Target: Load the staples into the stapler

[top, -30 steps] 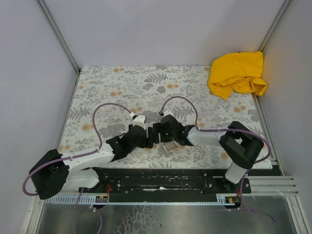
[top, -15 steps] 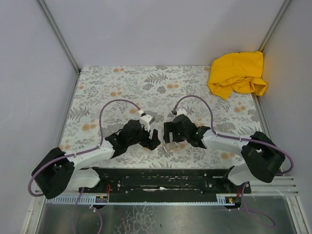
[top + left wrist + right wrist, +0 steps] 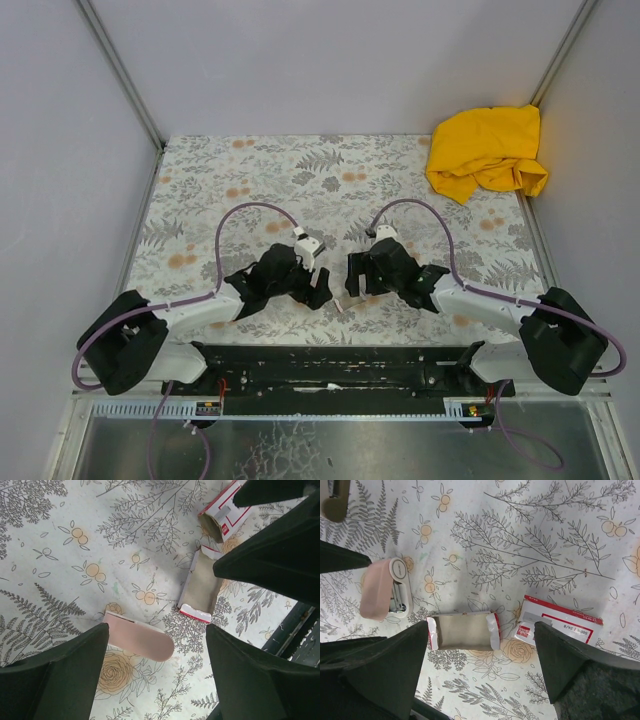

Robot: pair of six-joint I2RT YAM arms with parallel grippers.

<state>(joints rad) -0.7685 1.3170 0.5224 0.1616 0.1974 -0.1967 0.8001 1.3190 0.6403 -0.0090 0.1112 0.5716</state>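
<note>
Left end effector (image 3: 156, 630) and right end effector (image 3: 481, 627) both gape wide, empty. Stapler (image 3: 140, 642) lies on the worktop (image 3: 75, 555), lower centre of left wrist view. Probably light, slick plastic: pinch across its flanks. Staples not discernible. Box tray (image 3: 462, 630) mid-frame, sleeve (image 3: 562, 625) to its right. Strips likely brittle.

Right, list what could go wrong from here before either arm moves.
1. The cardboard tray lies pulled out of the box sleeve and looks empty. No staples are clearly visible, so a grasp may find nothing.
2. The stapler, tray and sleeve lie close together below the open left gripper and open right gripper; closing on one could nudge another.
</note>
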